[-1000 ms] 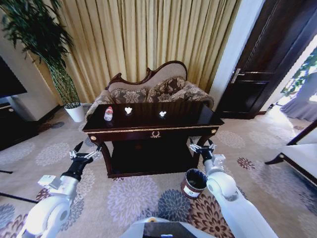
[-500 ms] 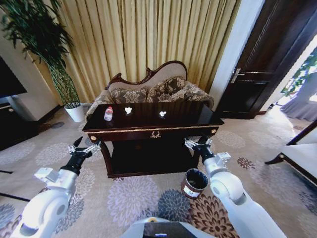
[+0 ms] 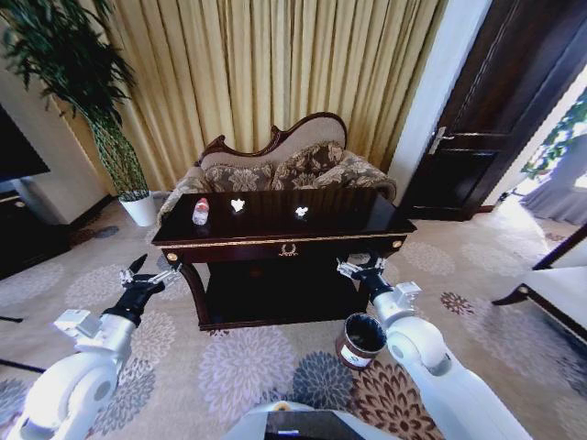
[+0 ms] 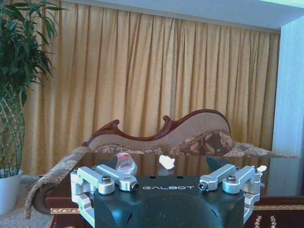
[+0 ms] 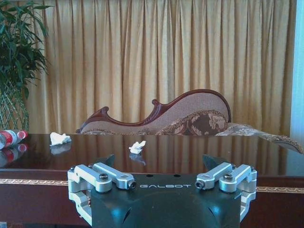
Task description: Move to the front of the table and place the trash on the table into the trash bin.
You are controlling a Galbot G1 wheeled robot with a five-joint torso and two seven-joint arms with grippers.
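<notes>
The dark glossy table (image 3: 348,209) with gold trim stands ahead of me, in front of a sofa. On its top lie a clear bottle with a red cap (image 3: 201,211) at the left and two white paper wads (image 3: 238,204) (image 3: 302,211). The small round trash bin (image 3: 359,339) sits on the carpet by the table's front right leg. My left gripper (image 3: 142,275) is open, raised in front of the table's front left corner. My right gripper (image 3: 360,269) is open, near the front right leg above the bin. The left wrist view shows the bottle (image 4: 125,163) and a wad (image 4: 166,161); the right wrist view shows the wads (image 5: 137,147) (image 5: 59,138) and the bottle (image 5: 12,137).
A patterned sofa (image 3: 280,165) stands behind the table against yellow curtains. A tall plant in a white pot (image 3: 139,207) is at the back left, a dark cabinet (image 3: 23,229) at the far left, and a dark door (image 3: 495,137) at the right. Flowered carpet lies open in front.
Both arms have shifted a little: the left gripper moved left and slightly up, the right gripper moved left toward the table leg. The table and trash have not moved.
</notes>
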